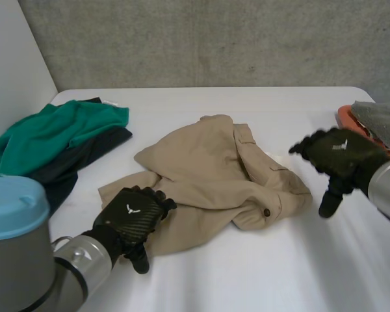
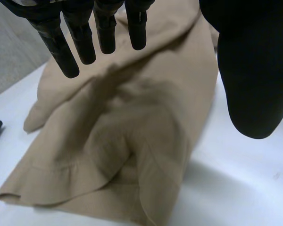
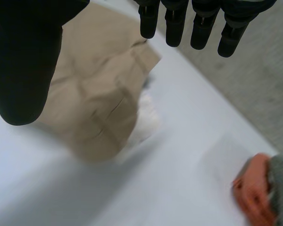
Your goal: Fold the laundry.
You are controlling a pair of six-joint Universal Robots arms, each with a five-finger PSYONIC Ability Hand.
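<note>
A crumpled beige garment (image 1: 214, 172) with a button lies in the middle of the white table (image 1: 260, 273). My left hand (image 1: 133, 218) hovers over its near left hem, open, fingers (image 2: 80, 35) straight above the beige cloth (image 2: 118, 141), holding nothing. My right hand (image 1: 338, 156) is raised to the right of the garment, open and empty. In the right wrist view its fingers (image 3: 198, 23) point past the beige garment (image 3: 99, 94), which lies beneath the thumb side.
A green cloth over a dark one (image 1: 58, 140) is piled at the table's left. An orange cloth (image 1: 351, 120) with grey cloth (image 1: 380, 120) sits at the right edge; the orange cloth (image 3: 252, 188) is also beyond my right hand. A grey wall stands behind.
</note>
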